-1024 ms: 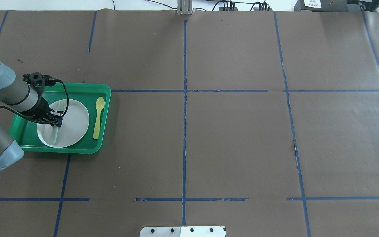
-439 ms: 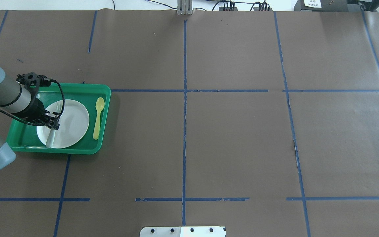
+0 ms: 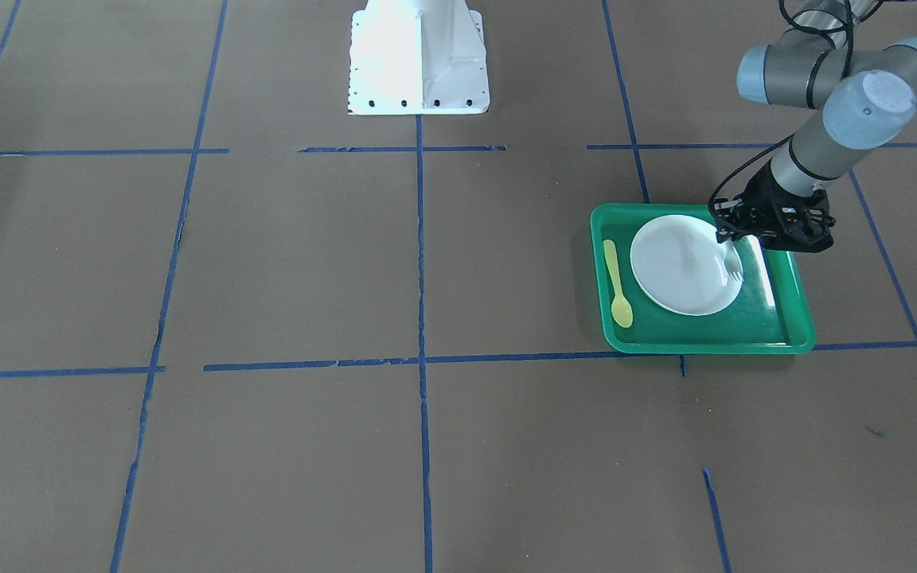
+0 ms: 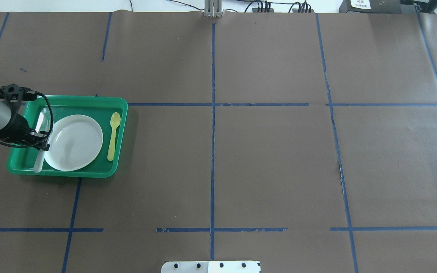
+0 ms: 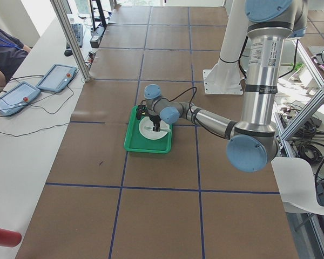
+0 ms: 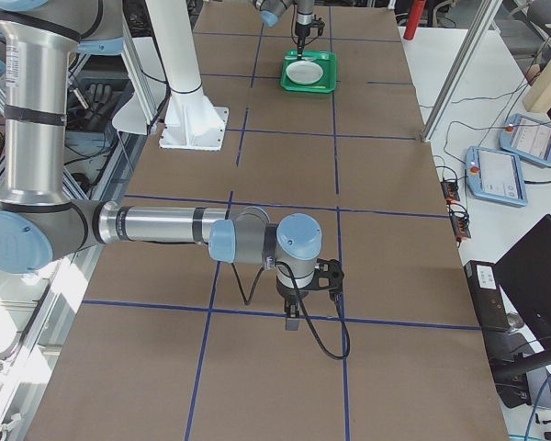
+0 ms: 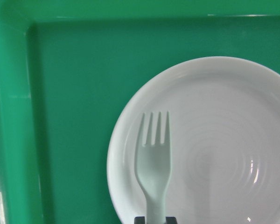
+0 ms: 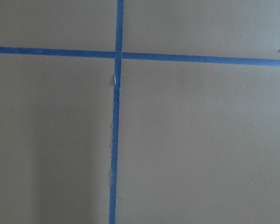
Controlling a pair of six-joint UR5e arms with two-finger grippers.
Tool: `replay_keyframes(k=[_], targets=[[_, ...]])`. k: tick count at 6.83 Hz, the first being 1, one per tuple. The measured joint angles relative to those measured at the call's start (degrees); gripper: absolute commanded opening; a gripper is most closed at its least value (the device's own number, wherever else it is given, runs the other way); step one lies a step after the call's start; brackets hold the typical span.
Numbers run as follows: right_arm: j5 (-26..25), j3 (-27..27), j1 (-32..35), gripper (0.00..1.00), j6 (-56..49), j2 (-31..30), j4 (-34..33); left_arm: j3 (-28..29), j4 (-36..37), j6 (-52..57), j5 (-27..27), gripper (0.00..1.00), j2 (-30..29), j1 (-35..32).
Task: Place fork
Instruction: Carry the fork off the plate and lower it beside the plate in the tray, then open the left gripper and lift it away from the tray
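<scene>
Green tray point(image 4: 89, 99): lay at the robot's left end of the table point(image 4: 264, 167), a brown paper surface ruled into squares with blue tape point(image 4: 212, 151)
Plate point(image 4: 76, 142): white and round, it sat flat in the tray, with a strip of green floor on either side
Spoon point(image 4: 113, 136): yellow plastic, it lay on the tray floor just beside the plate, on the side toward the table's middle, its bowl pointing away from the robot
Fork point(image 7: 153, 158): pale whitish-green plastic, it was held by the handle with its tines pointing away from the robot; the wrist camera showed its head over the plate's rim on the side away from the spoon (the overhead camera set it over the tray's outer strip instead); whether it touched plate or tray could not be told
Left gripper point(image 4: 43, 143): pointed down over the tray's outer side, its fingers drawn in narrowly on the fork's handle, with only a dark tip showing at the bottom of the wrist view
Right gripper point(image 6: 292, 322): hung low over bare paper near a crossing of tape lines, well apart from the tray; it showed only in a side view, so how far its fingers stood apart could not be told
</scene>
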Motion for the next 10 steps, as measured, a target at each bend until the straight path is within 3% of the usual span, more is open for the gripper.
replay_keyframes(k=[4, 5, 6, 10], targets=[[0.0, 0.0, 0.0, 1.0, 0.0, 0.0, 0.0, 4.4, -0.3, 2.6, 0.3, 0.0, -0.4, -1.6], [0.0, 0.0, 0.0, 1.0, 0.0, 0.0, 0.0, 4.9, -0.6, 2.6, 0.3, 0.14, -0.5, -1.6], [0.0, 0.0, 0.0, 1.0, 0.0, 0.0, 0.0, 5.5, -1.5, 2.6, 0.3, 0.99, -0.6, -1.7], [0.0, 0.0, 0.0, 1.0, 0.0, 0.0, 0.0, 4.9, -2.5, 5.1, 0.1, 1.0, -1.7, -6.5]])
